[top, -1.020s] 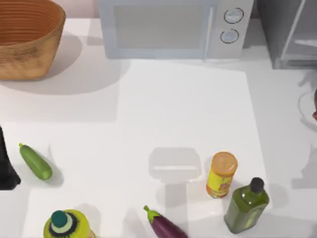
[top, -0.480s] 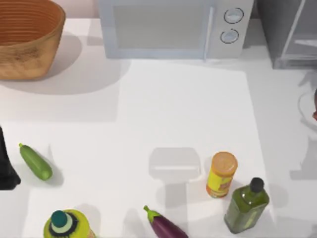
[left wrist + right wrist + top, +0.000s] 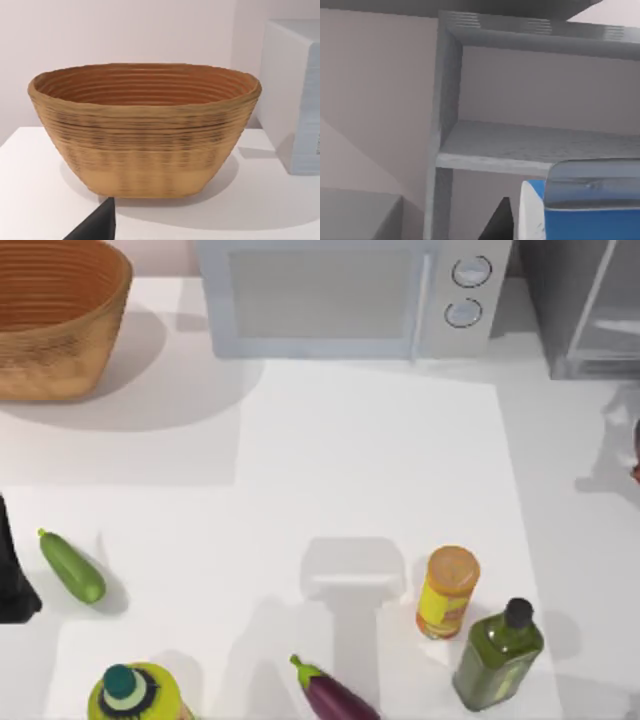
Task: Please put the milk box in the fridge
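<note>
The milk box (image 3: 590, 220), blue with a white edge, is close up in the right wrist view, with my right gripper (image 3: 560, 231) shut on it. One dark finger (image 3: 502, 222) shows beside the carton. Straight ahead of it is the fridge (image 3: 445, 100), its grey frame open onto a pale inner shelf (image 3: 530, 147). In the top view the fridge (image 3: 560, 300) stands at the back right corner with its door frame swung open. My left arm (image 3: 12, 575) is parked at the table's left edge, facing the basket.
A woven basket (image 3: 55, 315) sits back left and a light-grey microwave (image 3: 350, 295) back centre. Near the front lie a cucumber (image 3: 72, 566), a yellow-green bottle (image 3: 135, 695), an eggplant (image 3: 335, 695), an orange canister (image 3: 447, 592) and a green bottle (image 3: 498, 655).
The arm shadow on the table's right side has shifted back toward the fridge, and a new faint shadow lies near the front centre. The things on the table have not moved.
</note>
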You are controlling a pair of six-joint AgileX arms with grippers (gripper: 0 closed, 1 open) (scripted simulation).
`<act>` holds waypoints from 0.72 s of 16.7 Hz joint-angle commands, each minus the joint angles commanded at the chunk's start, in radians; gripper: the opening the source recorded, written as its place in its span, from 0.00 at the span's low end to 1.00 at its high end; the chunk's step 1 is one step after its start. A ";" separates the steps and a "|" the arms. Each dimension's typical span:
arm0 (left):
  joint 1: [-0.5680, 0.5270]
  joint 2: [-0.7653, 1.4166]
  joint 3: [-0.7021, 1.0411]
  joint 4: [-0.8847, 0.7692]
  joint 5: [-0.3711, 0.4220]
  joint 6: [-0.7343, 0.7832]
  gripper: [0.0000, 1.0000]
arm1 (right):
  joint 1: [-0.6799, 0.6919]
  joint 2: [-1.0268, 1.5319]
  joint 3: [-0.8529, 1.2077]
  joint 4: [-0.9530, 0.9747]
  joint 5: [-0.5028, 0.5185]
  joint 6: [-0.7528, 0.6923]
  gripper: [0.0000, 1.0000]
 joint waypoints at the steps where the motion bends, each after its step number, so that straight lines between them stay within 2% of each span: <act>1: 0.000 0.000 0.000 0.000 0.000 0.000 1.00 | -0.013 0.121 0.052 0.065 -0.018 0.000 0.00; 7: 0.000 0.000 0.000 0.000 0.000 0.000 1.00 | -0.074 0.848 0.320 0.407 -0.093 0.017 0.00; 12: 0.000 0.000 0.000 0.000 0.000 0.000 1.00 | -0.114 1.253 0.459 0.581 -0.104 0.040 0.00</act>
